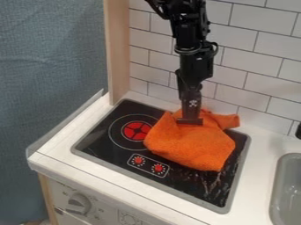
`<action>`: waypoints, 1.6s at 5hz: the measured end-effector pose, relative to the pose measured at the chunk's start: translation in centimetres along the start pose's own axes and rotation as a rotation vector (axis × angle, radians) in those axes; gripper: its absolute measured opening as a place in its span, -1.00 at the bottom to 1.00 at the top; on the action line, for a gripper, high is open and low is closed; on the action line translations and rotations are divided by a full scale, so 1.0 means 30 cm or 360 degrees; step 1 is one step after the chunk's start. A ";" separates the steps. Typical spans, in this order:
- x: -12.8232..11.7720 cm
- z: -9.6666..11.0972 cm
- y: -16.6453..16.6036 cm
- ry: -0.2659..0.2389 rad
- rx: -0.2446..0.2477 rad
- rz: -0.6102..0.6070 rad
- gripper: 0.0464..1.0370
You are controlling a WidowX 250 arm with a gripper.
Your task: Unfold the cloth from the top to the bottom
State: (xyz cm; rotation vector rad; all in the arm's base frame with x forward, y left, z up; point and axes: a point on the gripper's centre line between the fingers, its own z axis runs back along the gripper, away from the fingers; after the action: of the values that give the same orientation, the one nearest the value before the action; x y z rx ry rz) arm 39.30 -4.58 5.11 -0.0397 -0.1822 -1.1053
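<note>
Black stovetop [97,141] in the white bench [263,136], grey sink [277,180] at right, tiled wall [253,57] behind, blue backdrop [53,66] at left.

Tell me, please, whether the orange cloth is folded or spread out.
Not spread out: the orange cloth lies crumpled on the stovetop, its upper part bunched up at the claw.

- arm [194,48], cut off by the top edge
- part of the cloth [194,145], hidden behind the end effector [190,121]
- part of the stove [100,140], hidden under the cloth
- sink [281,176], cut off at the right
- black thing [299,131], mostly cut off (a mere sliver, unidentifiable)
- marks around the knob [78,203], blurred
</note>
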 end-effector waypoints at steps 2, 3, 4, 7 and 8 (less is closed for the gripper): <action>-0.038 -0.100 -0.029 0.0105 -0.0124 0.0014 0.92; -0.038 -0.147 -0.012 0.0157 -0.0164 -0.0006 0.92; -0.015 -0.155 0.006 0.0170 -0.0156 -0.0020 0.92; 0.014 -0.157 0.027 0.0133 -0.0177 -0.0037 0.92; 0.010 -0.191 0.026 0.0157 -0.0222 -0.0044 0.92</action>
State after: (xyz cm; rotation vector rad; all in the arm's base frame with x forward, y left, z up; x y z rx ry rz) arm 40.84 -5.19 -0.43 -0.1073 -0.0172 -1.1436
